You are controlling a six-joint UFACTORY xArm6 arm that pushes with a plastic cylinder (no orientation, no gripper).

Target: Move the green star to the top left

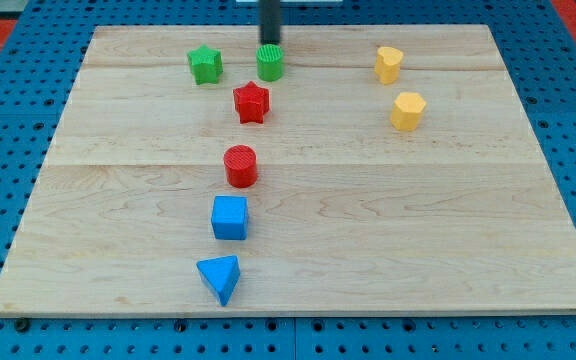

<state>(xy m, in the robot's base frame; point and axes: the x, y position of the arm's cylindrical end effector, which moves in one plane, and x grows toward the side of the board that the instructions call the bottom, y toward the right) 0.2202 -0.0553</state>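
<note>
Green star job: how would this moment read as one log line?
goal: green star to top left | my tip at green cylinder, right of star | star untouched

The rod enters from the top edge of the frame, slightly left of centre, and hangs vertically. It is straight and dark. My tip (270, 44) sits in the upper part of the frame.

Only a short length of the arm shows: a straight, slim rod of dark grey, nearly black, plain and smooth, with no markings, cables or screws visible. My tip (270, 44) ends bluntly, squared off, just above the green cylinder (270, 63).
</note>
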